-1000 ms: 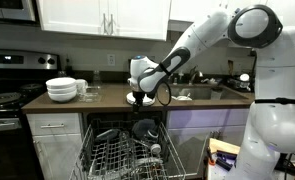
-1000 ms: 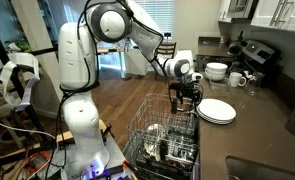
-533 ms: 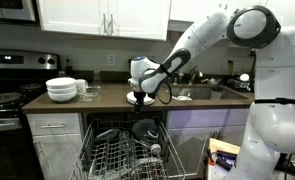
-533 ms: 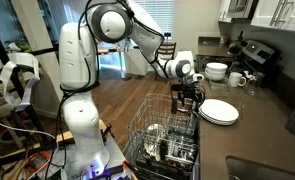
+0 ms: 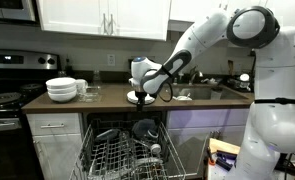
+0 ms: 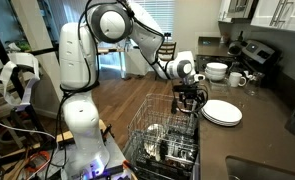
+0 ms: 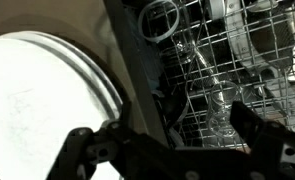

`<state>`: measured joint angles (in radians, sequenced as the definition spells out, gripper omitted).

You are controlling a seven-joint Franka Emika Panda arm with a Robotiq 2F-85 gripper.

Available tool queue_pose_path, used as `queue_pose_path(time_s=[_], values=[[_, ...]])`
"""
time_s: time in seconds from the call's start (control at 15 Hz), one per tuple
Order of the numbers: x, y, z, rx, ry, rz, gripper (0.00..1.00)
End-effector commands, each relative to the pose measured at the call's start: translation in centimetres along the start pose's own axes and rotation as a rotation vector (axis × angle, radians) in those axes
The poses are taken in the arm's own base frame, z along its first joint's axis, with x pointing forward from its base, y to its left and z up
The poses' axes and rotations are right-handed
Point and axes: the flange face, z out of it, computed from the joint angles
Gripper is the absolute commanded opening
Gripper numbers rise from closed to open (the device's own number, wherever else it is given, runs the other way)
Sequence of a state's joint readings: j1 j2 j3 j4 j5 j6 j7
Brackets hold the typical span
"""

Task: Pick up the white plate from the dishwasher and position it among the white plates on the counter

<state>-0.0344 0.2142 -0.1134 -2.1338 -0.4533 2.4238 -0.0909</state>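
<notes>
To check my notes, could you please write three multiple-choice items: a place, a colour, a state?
1. Where do the flat round white plates lie? A on the floor; B on the dark brown countertop; C on the stove.
2. What colour is the dishwasher's wire rack? A grey; B red; C yellow.
3. How is the black robot gripper? A open; B shut on a plate; C shut on a mug.
Key: B, they rest on the counter; A, its wires are grey; A, its fingers stand apart, holding nothing.

Bare counter [image 6: 262,115] rings the white plates [image 6: 218,112]. Beyond them stand stacked bowls [image 6: 216,71] and a mug [image 6: 237,79]; below their near edge, the dishwasher rack [image 6: 162,140] sits crowded with dishes.
</notes>
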Motion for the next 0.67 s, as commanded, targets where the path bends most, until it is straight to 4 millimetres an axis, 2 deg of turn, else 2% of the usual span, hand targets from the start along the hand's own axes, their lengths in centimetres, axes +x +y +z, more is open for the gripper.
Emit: queue_pose_path(time_s=[0.0, 0.27, 0.6], values=[[0.1, 0.2, -1.5, -0.048, 0.005, -0.021, 1.00], [0.1, -1.0, -4.0, -0.086, 0.066, -0.073, 1.00], [0.1, -2.9, -8.2, -0.149, 0.147, -0.130, 1.00]])
